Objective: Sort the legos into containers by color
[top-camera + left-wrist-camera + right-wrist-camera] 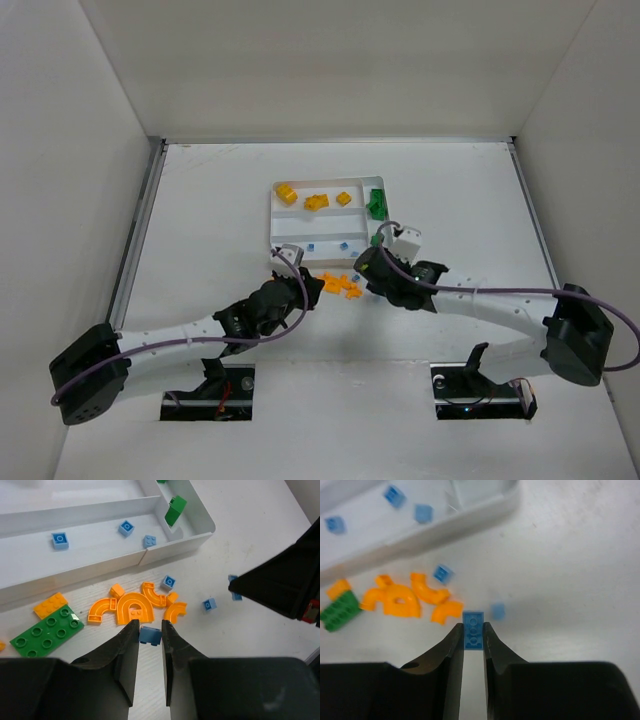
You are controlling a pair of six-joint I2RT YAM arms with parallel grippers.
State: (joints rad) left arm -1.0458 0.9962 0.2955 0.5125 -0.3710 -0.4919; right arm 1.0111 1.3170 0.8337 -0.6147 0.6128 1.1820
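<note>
Left end effector (150,626), in its wrist view, has its fingers pressed together on a small blue brick (150,636) above the table (240,645), just in front of the tray (200,534). Three blue bricks (126,527) lie in the tray's nearest section, and a green brick (175,510) leans in its narrow side section.

Right end effector (473,626) pinches a longer blue brick (473,636), also in front of the tray.

From above, yellow and orange bricks (316,201) sit in the tray's far section.

Legos (134,611) glossy plastic; tray (180,545) smooth white plastic; table (250,510) matt white.
</note>
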